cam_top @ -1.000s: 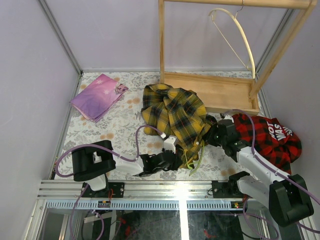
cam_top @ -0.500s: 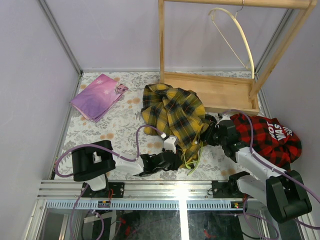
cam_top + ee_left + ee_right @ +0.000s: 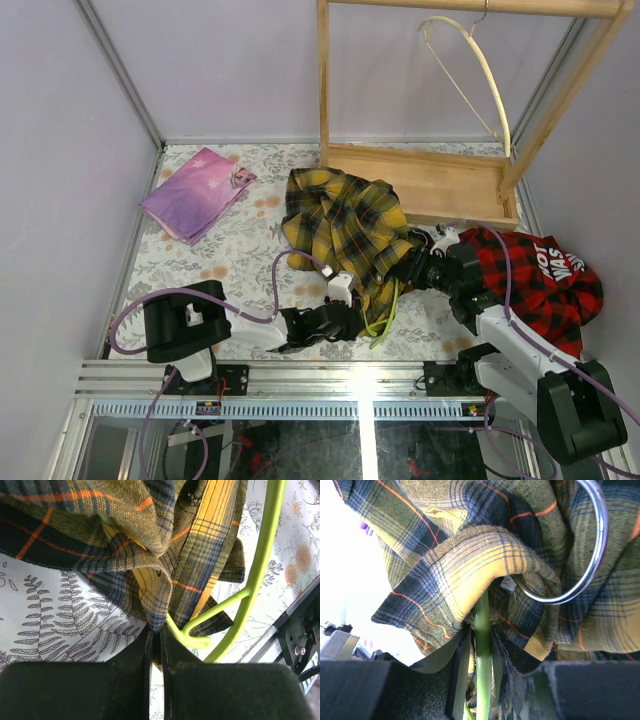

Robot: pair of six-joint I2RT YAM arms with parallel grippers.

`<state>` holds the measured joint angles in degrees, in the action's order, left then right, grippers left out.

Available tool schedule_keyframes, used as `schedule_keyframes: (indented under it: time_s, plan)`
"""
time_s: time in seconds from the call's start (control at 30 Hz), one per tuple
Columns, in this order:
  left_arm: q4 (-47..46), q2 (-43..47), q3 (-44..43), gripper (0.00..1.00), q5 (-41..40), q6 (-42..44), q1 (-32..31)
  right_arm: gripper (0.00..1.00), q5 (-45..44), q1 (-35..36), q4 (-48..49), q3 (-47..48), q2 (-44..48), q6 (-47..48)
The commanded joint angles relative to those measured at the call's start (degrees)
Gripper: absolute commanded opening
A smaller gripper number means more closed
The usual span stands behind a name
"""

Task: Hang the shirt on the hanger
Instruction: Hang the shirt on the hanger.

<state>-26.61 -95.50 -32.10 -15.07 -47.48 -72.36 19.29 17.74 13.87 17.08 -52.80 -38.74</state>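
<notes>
The yellow-and-black plaid shirt (image 3: 342, 222) lies bunched in the middle of the table. My left gripper (image 3: 346, 304) sits at its near hem. In the left wrist view that gripper (image 3: 155, 636) is shut on a pinched fold of the shirt (image 3: 150, 545), with the pale green hanger (image 3: 260, 565) curving just to the right. My right gripper (image 3: 414, 268) is at the shirt's right edge. In the right wrist view it (image 3: 481, 641) is closing on the hanger's green bar (image 3: 482, 615), which runs up under the shirt (image 3: 470, 565). The silver hook (image 3: 592, 565) lies on the cloth. The hanger's lower end (image 3: 384, 312) sticks out below the shirt.
A wooden rack (image 3: 430, 185) stands at the back right with a cream curved hanger (image 3: 482, 70) on its rail. A red-and-black plaid garment (image 3: 542, 276) lies right of my right arm. A purple cloth (image 3: 195, 190) lies at the back left.
My right gripper has shifted a little left with the hanger, and the shirt's right side has bunched inward. The left gripper has stayed put, holding the fold.
</notes>
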Motion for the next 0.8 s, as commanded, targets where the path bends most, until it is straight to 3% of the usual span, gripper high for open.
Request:
schedule_keyframes:
  time_s: [0.0,0.2,0.47,0.77]
  plan:
    - [10.3,-3.4,2.2,0.0,3.2,1.4,-0.8,0.29,6.5,-0.1,10.1,-0.5,-3.4,-2.8]
    - [10.3,-2.9,2.9,0.0,3.0,1.3,-0.9,0.28,7.3,-0.1,12.8,1.6,-7.6,-1.9]
    - [10.2,-2.5,3.4,0.0,2.9,0.9,-0.8,0.01,6.0,-0.1,11.1,3.3,-4.4,-0.3]
    - [12.3,2.5,3.0,0.0,2.9,0.9,-0.8,0.0,-2.5,0.0,2.7,7.5,6.7,2.2]
